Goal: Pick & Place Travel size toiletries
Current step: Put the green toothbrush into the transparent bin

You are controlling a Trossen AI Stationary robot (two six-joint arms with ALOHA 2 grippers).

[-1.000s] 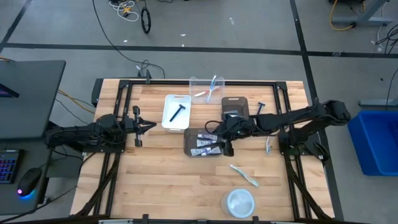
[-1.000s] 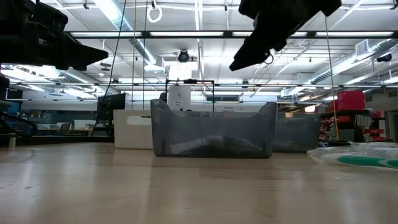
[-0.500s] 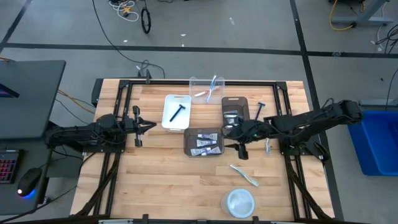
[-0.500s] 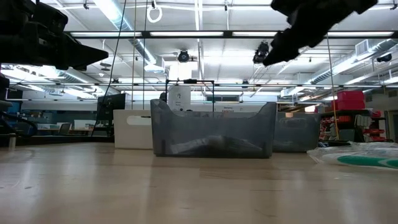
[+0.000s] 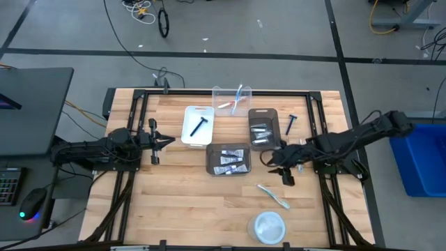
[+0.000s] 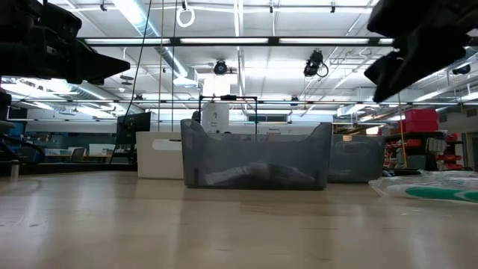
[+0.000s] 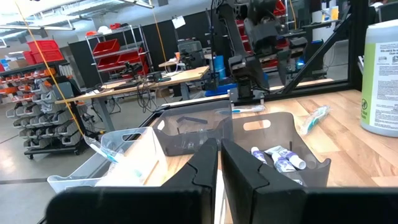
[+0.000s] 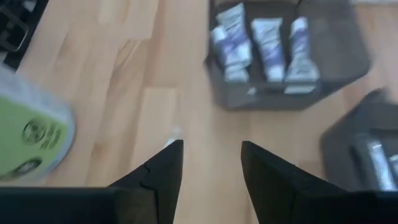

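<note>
Toothpaste tubes (image 5: 228, 161) lie in a dark grey bin (image 5: 210, 164) at mid-table, and silvery tubes (image 5: 260, 131) lie in a second dark bin (image 5: 252, 113) behind it. A black razor (image 5: 200, 125) lies in the white bin (image 5: 189, 132), and toothbrushes (image 5: 235, 97) lie in the clear bin (image 5: 217, 92). Loose on the wood lie a razor (image 5: 291, 124) and a toothbrush (image 5: 274, 196). My right gripper (image 5: 282, 166) (image 8: 211, 168) hangs open and empty above bare wood, right of the tube bin. My left gripper (image 5: 157, 141) (image 7: 219, 165) waits shut at the left.
A round white container with a green label (image 5: 268, 226) (image 8: 30, 138) stands near the front edge, right of centre. Bare wood lies left of the bins and along the front. A black frame (image 5: 209, 91) runs round the table's edges.
My right gripper has drawn back from over the dark bin with the toothpaste tubes toward the table's right edge and a little toward the near edge, sinking slightly, with nothing in it. The tubes stay in the bin.
</note>
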